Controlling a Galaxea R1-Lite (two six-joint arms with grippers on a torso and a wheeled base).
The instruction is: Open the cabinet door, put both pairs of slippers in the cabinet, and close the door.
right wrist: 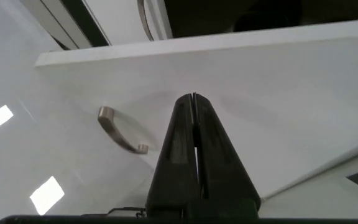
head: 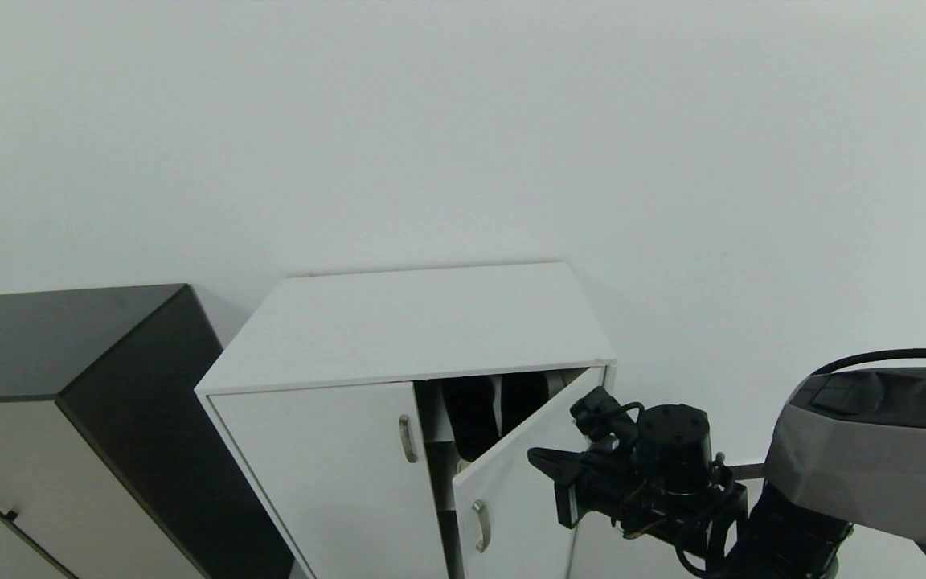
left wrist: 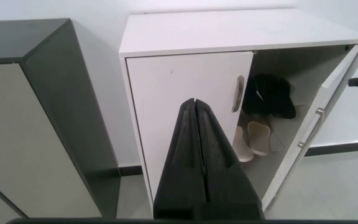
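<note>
A white cabinet [head: 423, 326] stands against the wall, its left door [head: 334, 474] closed and its right door [head: 515, 503] swung partly open. Inside I see a black pair of slippers [left wrist: 272, 94] on the upper shelf and a beige pair [left wrist: 253, 140] below it. My right gripper [head: 545, 461] is shut, its tip against the outer face of the right door [right wrist: 260, 99] beside the metal handle [right wrist: 122, 130]. My left gripper [left wrist: 196, 106] is shut with nothing in it, held back in front of the closed left door [left wrist: 188, 93].
A lower cabinet [head: 69, 402] with a dark top and pale drawer fronts stands to the left of the white one. A plain white wall runs behind both. The open door's edge [left wrist: 319, 118] juts out toward me on the right.
</note>
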